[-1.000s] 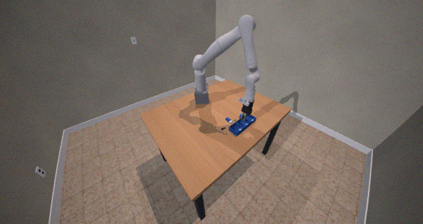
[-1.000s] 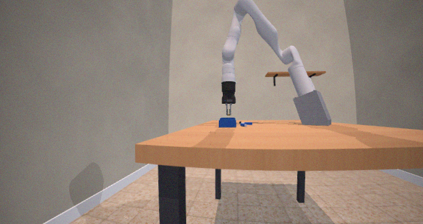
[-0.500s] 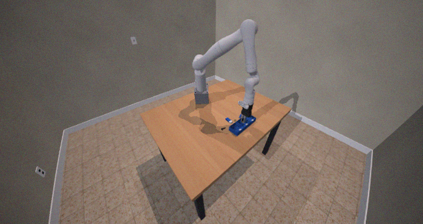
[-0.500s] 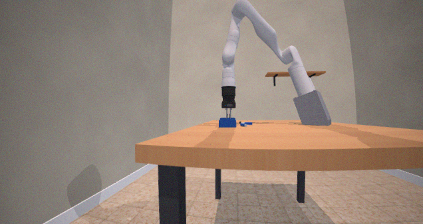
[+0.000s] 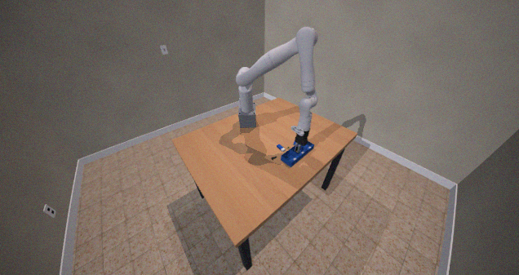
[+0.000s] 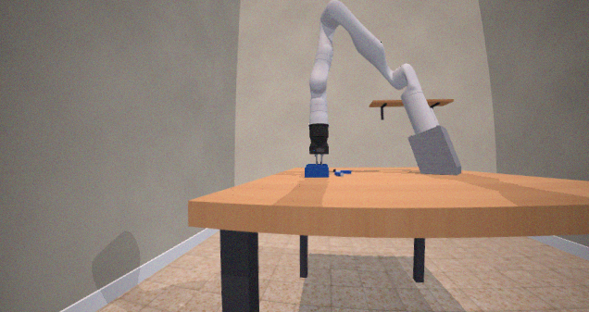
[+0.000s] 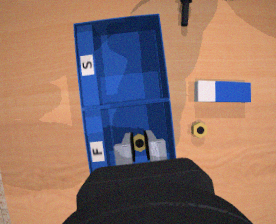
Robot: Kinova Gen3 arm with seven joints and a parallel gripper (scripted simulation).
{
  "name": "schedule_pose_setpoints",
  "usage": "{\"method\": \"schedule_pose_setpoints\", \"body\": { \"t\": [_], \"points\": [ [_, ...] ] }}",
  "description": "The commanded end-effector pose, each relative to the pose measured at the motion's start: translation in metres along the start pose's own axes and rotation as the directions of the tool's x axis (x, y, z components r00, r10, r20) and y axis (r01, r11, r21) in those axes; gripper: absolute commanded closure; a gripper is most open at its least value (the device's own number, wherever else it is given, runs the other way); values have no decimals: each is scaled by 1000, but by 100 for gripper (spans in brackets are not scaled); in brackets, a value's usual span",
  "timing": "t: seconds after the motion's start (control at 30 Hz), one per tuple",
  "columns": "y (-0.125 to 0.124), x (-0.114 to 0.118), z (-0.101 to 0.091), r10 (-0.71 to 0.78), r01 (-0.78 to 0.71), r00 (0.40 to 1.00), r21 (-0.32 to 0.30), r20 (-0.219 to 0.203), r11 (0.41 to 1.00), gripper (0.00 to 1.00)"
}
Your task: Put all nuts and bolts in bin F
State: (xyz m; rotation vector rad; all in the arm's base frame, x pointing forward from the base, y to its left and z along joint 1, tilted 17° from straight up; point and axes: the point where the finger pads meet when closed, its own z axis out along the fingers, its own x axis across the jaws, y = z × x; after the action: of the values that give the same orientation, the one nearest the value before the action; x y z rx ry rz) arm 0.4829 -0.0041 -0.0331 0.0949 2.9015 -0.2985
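A blue two-part bin [image 7: 124,88] lies on the table, with one half marked S [image 7: 88,64] and the other marked F [image 7: 97,151]. My gripper [image 7: 139,141] is shut on a yellow nut [image 7: 139,141] and hangs just above the F half. It also shows in the top view [image 5: 299,148] and in the exterior view [image 6: 319,160]. A second yellow nut [image 7: 199,129] lies on the table right of the bin. A black bolt [image 7: 186,8] lies beyond the bin's far right corner.
A blue and white block [image 7: 222,91] lies on the table right of the bin. The table's edge runs close on the bin's left. The arm's grey base [image 5: 247,119] stands at the far side of the table.
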Motion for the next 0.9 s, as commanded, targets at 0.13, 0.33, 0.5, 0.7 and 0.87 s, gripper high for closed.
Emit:
{"method": "schedule_pose_setpoints", "body": {
  "t": [0.13,0.33,0.5,0.7,0.87],
  "points": [
    [1,-1,0,1,-1,1000,-1,1,1000,66],
    [1,-1,0,1,-1,1000,-1,1,1000,36],
    [1,-1,0,1,-1,1000,-1,1,1000,36],
    [1,-1,0,1,-1,1000,-1,1,1000,36],
    [1,-1,-6,1,-1,1000,-1,1,1000,36]
  ]
}}
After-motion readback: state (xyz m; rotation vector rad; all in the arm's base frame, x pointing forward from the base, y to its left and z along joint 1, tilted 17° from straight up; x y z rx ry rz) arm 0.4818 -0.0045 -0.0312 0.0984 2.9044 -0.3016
